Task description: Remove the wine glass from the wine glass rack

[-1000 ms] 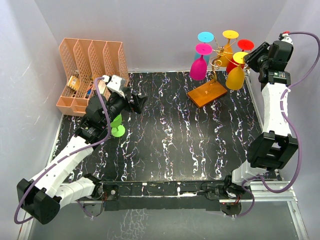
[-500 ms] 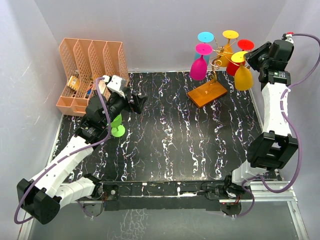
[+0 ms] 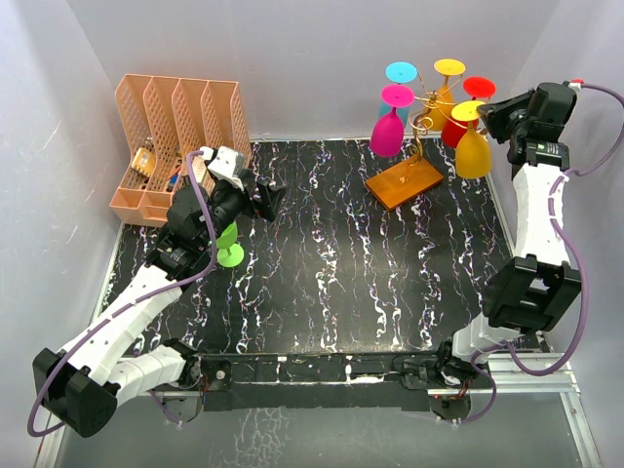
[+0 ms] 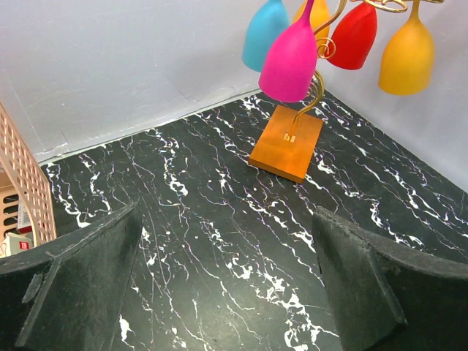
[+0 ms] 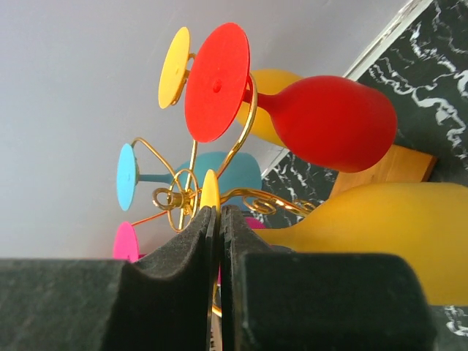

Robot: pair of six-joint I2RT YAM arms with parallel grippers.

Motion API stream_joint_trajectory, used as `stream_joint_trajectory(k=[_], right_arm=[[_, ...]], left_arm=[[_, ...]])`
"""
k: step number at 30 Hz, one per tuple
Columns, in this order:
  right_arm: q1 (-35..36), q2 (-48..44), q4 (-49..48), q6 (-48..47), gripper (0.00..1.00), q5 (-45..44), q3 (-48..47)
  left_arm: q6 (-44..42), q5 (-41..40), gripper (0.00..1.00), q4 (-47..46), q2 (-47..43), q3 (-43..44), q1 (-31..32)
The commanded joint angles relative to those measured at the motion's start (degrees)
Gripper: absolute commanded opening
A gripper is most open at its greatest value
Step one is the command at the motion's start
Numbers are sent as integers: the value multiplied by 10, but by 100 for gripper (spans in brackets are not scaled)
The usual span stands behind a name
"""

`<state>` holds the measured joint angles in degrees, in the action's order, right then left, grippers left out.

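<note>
Your right gripper [image 5: 219, 219] is clamped on the foot of the yellow wine glass [image 5: 380, 234] at the right side of the wine glass rack [image 3: 405, 182], while your left gripper [image 4: 227, 219] holds its jaws wide apart.

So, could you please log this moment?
right tool: shut on yellow wine glass | left tool: open | phase: grasp at rack

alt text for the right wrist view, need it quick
The right hand is shut on the foot of a yellow wine glass at the gold wire rack. A red glass hangs from the rack beside it.
</note>
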<state>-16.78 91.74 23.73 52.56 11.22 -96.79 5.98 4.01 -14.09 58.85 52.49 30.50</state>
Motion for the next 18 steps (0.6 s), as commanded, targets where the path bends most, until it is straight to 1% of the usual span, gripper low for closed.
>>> stream_joint_trajectory(k=[1, 7, 12, 18], right_arm=[[-20, -34, -45, 58, 7, 26, 25], [-38, -57, -73, 85, 7, 72, 60], [-42, -74, -82, 86, 7, 91, 90], [-42, -90, -115, 79, 7, 148, 114]], left_arm=[[-6, -1, 97, -6, -1, 18, 1], [-4, -1, 97, -6, 2, 17, 1], [-4, 1, 97, -7, 0, 17, 1], [0, 5, 97, -7, 6, 18, 1]])
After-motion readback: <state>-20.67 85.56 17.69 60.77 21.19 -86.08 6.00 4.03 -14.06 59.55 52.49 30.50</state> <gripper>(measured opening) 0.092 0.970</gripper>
